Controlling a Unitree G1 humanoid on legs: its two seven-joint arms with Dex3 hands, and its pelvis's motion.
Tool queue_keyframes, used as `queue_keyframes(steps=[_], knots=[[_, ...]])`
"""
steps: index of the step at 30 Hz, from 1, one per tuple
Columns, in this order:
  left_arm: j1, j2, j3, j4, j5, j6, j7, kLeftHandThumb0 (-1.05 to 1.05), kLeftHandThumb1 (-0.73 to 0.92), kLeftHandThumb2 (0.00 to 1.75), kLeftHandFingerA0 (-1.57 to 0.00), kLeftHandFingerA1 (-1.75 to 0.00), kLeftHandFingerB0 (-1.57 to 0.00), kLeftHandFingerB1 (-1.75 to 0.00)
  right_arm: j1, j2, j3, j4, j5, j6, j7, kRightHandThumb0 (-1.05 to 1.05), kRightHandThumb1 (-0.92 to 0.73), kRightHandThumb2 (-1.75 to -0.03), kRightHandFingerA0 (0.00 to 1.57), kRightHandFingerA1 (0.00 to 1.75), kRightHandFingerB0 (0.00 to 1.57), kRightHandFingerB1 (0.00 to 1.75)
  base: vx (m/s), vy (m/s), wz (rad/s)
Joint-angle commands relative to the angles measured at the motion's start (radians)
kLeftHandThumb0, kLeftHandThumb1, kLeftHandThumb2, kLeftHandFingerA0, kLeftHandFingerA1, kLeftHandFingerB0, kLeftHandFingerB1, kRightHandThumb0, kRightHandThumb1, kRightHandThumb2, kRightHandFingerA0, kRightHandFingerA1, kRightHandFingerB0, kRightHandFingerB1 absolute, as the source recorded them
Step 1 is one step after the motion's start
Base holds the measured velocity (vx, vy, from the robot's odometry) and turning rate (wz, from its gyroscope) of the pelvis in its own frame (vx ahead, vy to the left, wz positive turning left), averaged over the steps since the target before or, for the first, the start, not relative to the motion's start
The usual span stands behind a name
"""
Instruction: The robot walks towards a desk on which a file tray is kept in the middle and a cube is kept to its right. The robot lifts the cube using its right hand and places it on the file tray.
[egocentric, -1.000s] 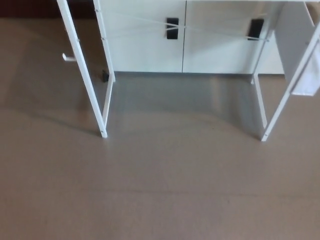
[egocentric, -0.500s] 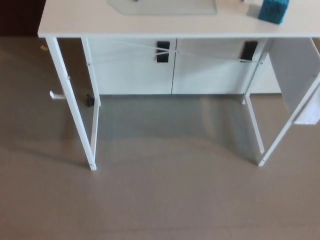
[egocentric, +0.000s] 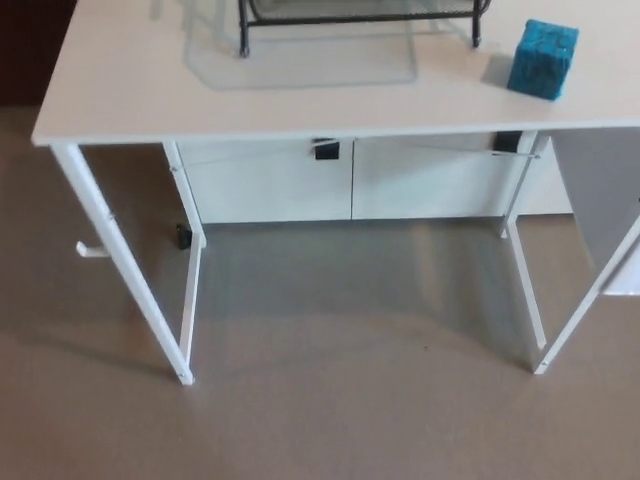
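Nearest lies the brown floor (egocentric: 330, 430); on it stand the white legs (egocentric: 125, 280) of the bench (egocentric: 120, 90), thin and slanting, one pair at the left and one at the right; a small white hook-shaped piece (egocentric: 90, 250) sticks out left of the left legs, too small to tell what it is; behind the legs, under the bench, a white cabinet (egocentric: 270, 185) shows two doors, each with a black handle (egocentric: 325, 149) half hidden by the bench edge; a small black item (egocentric: 184, 236) sits on the floor at the cabinet's left corner. On the white top, the cube (egocentric: 543, 59), blue-green, rests near the right end, slightly turned, close to the front edge; left of it, farther back in the middle, stands the tray (egocentric: 355, 15), a black wire frame cut off by the upper picture edge, clear of the cube; a pale grey patch (egocentric: 300, 65) lies on the top under and before the tray. Neither robot hand shows, so whether either is open, closed or holding anything cannot be told.
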Motion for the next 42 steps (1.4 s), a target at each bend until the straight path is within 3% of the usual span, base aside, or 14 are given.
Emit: queue_keyframes(steps=[1,4,5,8,9,10,11,16,17,19,20,32,41,42], knots=[[0.005,0.009,0.021,0.007,-0.014,-0.008,0.005,-0.8,0.63,0.95,-0.02,-0.26,0.0,-0.1,-0.012,-0.004,0.006,0.011,-0.006,0.029,-0.001,-0.78,-0.56,-0.92,0.11,0.43,0.03,0.25,0.17,0.031,-0.08],[0.013,0.006,0.024,-0.012,-0.015,0.004,0.006,-0.69,0.76,0.63,-0.04,-0.27,0.0,-0.08,-0.009,-0.016,0.038,0.001,-0.042,0.048,-0.014,-0.87,-0.77,-0.64,0.25,0.36,0.0,0.24,0.18,0.087,-0.11],[0.017,0.005,0.025,-0.025,-0.016,0.015,0.006,-0.77,0.62,0.95,-0.01,-0.24,0.0,-0.11,-0.02,-0.021,0.057,0.008,-0.058,0.068,-0.011,-0.96,-0.69,-1.01,0.21,0.45,0.0,0.14,0.19,0.163,-0.13],[0.007,0.004,0.029,-0.008,-0.015,0.01,0.005,-0.77,0.62,0.95,-0.01,-0.24,0.0,-0.11,-0.03,-0.025,0.077,0.009,-0.069,0.068,-0.025,-0.84,-0.8,-0.65,0.24,0.3,0.0,0.22,0.25,0.216,0.31],[0.0,0.005,0.023,0.012,-0.006,-0.005,0.009,-0.76,0.61,0.95,-0.03,-0.26,0.0,-0.13,-0.035,-0.024,0.08,0.014,-0.071,0.071,-0.035,-0.89,-0.65,-0.99,0.16,0.43,0.02,0.19,0.24,0.259,-0.22],[-0.001,0.006,0.02,0.014,-0.001,-0.006,0.011,-0.7,0.76,0.63,-0.07,-0.28,0.0,-0.11,-0.033,-0.02,0.064,0.016,-0.05,0.057,-0.031,-0.85,-0.61,-0.96,0.21,0.45,0.03,0.21,0.23,0.209,0.03],[-0.002,0.007,0.018,0.009,0.001,0.002,0.015,-0.75,0.6,0.94,-0.08,-0.31,0.0,-0.14,-0.026,-0.016,0.046,0.011,-0.027,0.04,-0.023,-0.8,-0.74,-0.64,0.23,0.33,0.03,0.23,0.23,0.164,0.12],[0.011,0.0,0.042,-0.003,-0.027,-0.017,-0.014,-0.68,0.76,0.63,-0.04,-0.28,0.0,-0.07,-0.063,-0.016,0.059,0.052,-0.05,0.048,0.004,-0.9,-0.65,-1.0,0.15,0.41,0.0,0.17,0.22,0.086,0.06],[0.012,0.0,0.041,-0.004,-0.025,-0.018,-0.013,-0.69,0.76,0.63,-0.05,-0.27,0.0,-0.07,-0.065,-0.018,0.06,0.054,-0.051,0.046,0.004,-0.82,-0.77,-0.64,0.21,0.32,0.0,0.2,0.26,0.005,0.07],[0.001,0.001,0.043,-0.004,-0.023,-0.001,-0.001,-0.76,0.61,0.94,-0.01,-0.25,0.0,-0.13,-0.068,-0.019,0.058,0.051,-0.042,0.047,0.011,-0.9,-0.64,-1.0,0.24,0.47,0.0,0.16,0.2,-0.025,0.07],[-0.004,0.002,0.036,0.006,-0.011,-0.009,0.011,-0.77,0.62,0.93,-0.02,-0.28,0.0,-0.11,-0.063,-0.024,0.066,0.035,-0.052,0.062,0.005,-0.85,-0.78,-0.63,0.29,0.33,0.0,0.22,0.25,-0.016,0.12],[0.006,-0.003,0.024,-0.01,0.002,-0.025,0.026,-0.69,0.62,0.91,-0.05,-0.32,0.0,-0.11,-0.04,-0.011,0.026,-0.005,-0.038,0.065,-0.02,-0.84,-0.57,-0.96,0.11,0.46,0.02,0.26,0.29,-0.04,0.04],[0.004,-0.009,0.031,-0.006,-0.007,-0.02,0.018,-0.73,0.62,0.93,-0.02,-0.3,0.0,-0.11,-0.004,-0.02,0.0,-0.066,-0.011,0.04,0.008,-0.79,-0.73,-0.63,0.23,0.33,0.04,0.22,0.33,0.138,-0.13],[0.006,-0.01,0.032,-0.007,-0.009,-0.022,0.018,-0.73,0.6,0.93,-0.07,-0.31,0.0,-0.13,-0.014,-0.017,-0.009,-0.042,0.003,0.036,0.034,-0.8,-0.58,-0.96,0.2,0.47,0.0,0.19,0.14,0.1,0.04]])
